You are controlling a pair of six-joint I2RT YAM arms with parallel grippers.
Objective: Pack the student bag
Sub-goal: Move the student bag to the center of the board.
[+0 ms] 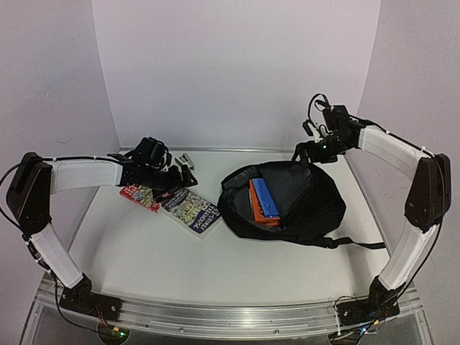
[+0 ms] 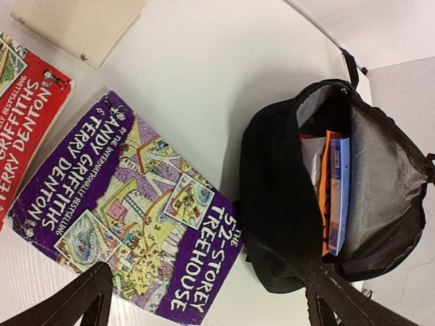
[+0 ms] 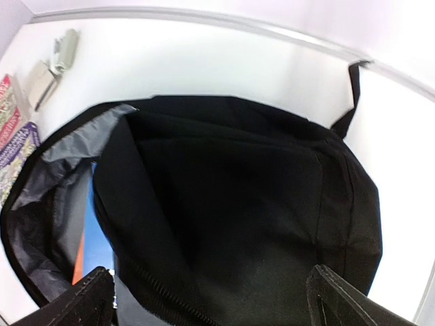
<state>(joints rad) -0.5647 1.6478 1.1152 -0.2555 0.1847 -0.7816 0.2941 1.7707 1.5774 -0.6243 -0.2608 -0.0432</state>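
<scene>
**Bag lies open on the right, both grippers spread wide**

We see the student bag (image 1: 287, 205) lying flat on the right half of the white table (image 1: 144, 259), its mouth gaping toward the left so that the grey lining shows. One black strap trails off along the table toward the right arm's base. Inside the opening sit an orange book and a blue item (image 1: 264, 201), standing on edge against the lining.

The right gripper (image 1: 310, 152) hangs above the bag's rear edge, at its far right corner. In the right wrist view we look straight down on the black outer fabric, with the two fingers (image 3: 81, 299) far apart at the lower corners of the picture and nothing between them. We cannot tell from any view whether the fingertips touch the fabric.

The left gripper (image 1: 180, 175) is over the left half of the table, well apart from the bag and to its left. Its fingers (image 2: 340, 292) are also spread wide with nothing held. Below it lies a purple book (image 2: 129, 217), "The 52-Storey Treehouse", face up, its near corner just beside the bag's black side. A red book (image 2: 27, 115) lies to the left of the purple one, edge to edge with it. A few small grey pieces (image 1: 185, 158) rest near the table's rear edge, behind the left gripper.
</scene>
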